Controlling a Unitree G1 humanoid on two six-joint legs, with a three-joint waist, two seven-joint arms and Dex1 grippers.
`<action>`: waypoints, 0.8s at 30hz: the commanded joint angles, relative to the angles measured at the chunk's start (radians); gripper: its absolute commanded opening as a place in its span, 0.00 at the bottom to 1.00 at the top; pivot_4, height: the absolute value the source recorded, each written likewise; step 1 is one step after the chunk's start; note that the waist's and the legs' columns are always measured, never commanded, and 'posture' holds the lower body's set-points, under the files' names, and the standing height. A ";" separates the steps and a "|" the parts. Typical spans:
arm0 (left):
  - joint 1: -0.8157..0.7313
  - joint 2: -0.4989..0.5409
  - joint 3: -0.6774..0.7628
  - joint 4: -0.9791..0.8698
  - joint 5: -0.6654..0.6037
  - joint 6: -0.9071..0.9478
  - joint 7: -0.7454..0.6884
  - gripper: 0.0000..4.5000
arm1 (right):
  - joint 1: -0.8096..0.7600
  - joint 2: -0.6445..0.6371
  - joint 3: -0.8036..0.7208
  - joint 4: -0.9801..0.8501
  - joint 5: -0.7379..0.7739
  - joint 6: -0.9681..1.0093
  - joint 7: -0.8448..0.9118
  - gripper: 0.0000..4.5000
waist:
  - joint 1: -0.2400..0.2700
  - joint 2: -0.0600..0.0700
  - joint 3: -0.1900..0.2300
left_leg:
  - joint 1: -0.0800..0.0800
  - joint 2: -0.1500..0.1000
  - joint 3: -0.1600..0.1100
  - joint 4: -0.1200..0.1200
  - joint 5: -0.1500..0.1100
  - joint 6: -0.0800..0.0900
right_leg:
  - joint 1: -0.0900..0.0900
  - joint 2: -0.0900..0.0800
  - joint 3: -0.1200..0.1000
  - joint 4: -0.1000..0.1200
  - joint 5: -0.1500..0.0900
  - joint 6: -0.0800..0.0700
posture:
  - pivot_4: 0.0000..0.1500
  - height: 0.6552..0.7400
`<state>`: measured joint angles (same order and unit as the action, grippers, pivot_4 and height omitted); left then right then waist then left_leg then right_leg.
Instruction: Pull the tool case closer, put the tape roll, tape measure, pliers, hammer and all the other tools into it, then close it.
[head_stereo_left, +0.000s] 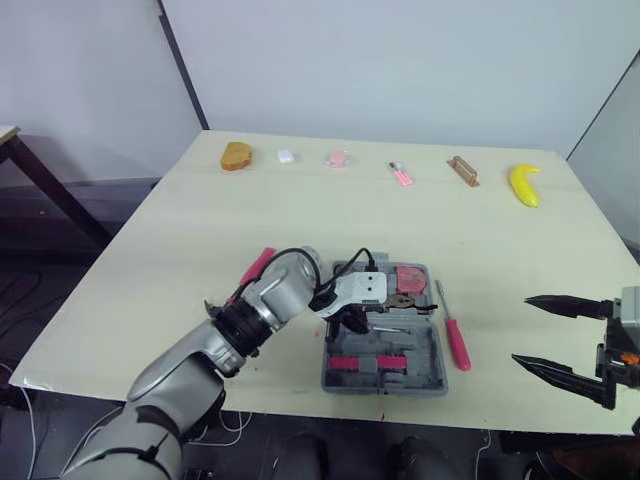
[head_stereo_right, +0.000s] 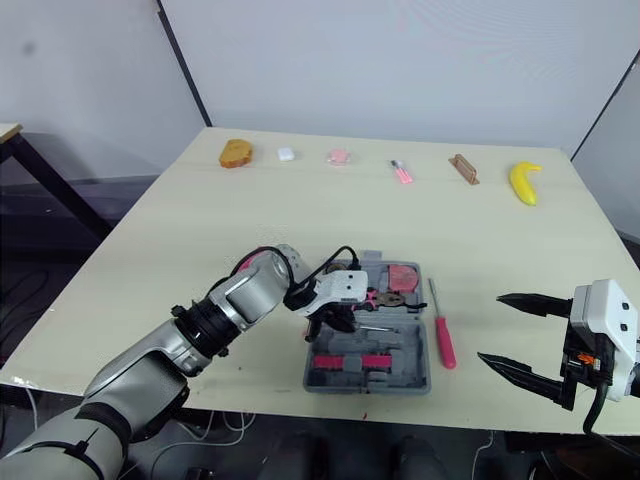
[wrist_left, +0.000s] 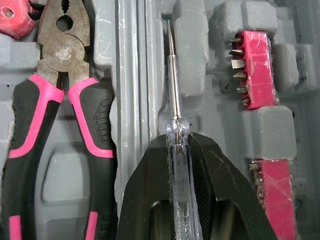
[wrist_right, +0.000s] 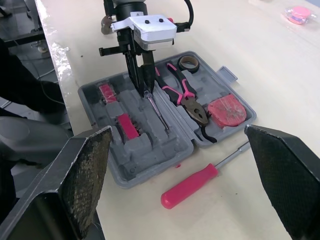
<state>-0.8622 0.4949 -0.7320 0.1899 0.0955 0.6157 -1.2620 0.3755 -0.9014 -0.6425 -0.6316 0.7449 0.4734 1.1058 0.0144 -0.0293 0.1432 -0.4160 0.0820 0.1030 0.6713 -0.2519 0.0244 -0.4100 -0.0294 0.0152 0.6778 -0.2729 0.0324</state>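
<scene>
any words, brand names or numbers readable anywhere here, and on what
No readable text in any view.
Tool case, pliers, tape measure, bit holder, pink screwdriver, clear screwdriver in the left gripper: no print visible.
Small items along the table far edge: too small to tell.

Table (head_stereo_left: 200, 220) holds tool case (head_stereo_left: 428, 358), pink screwdriver (head_stereo_left: 457, 343), banana (head_stereo_left: 524, 184).

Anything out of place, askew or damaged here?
Nothing damaged or spilled. A pink screwdriver lies on the table outside the tool case, and a banana sits at its far edge. The left end effector grips a clear screwdriver in the case.
</scene>
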 joint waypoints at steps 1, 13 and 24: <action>-0.030 -0.001 -0.004 0.012 0.050 -0.056 0.003 0.02 | 0.004 0.008 -0.021 -0.028 0.004 -0.015 -0.002 1.00 | 0.000 0.000 0.000 | 0.000 0.000 0.000 0.000 0.000 0.000 | 0.000 0.000 0.000 0.000 0.000 0.000 | 1.00 1.00; -0.025 -0.010 0.005 0.016 0.094 -0.095 -0.015 0.24 | 0.003 0.017 -0.008 -0.030 -0.002 -0.023 -0.009 1.00 | 0.000 0.000 0.000 | 0.000 -0.001 -0.001 0.000 0.000 0.000 | 0.001 0.000 0.001 0.000 0.000 0.000 | 1.00 1.00; -0.005 -0.013 0.092 0.007 0.052 -0.162 -0.004 0.62 | 0.007 0.032 0.008 -0.039 -0.010 -0.030 -0.016 1.00 | 0.000 0.000 0.000 | 0.000 -0.002 -0.003 0.002 0.000 0.000 | 0.002 0.000 0.001 0.001 0.000 0.000 | 1.00 1.00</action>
<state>-0.8591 0.4795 -0.7039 0.2234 0.1705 0.4573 -1.2709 0.3843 -0.8757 -0.6274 -0.6490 0.7315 0.4572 1.0923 0.0145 -0.0290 0.1430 -0.4162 0.0799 0.0996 0.6731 -0.2517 0.0246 -0.4082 -0.0291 0.0162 0.6785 -0.2728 0.0327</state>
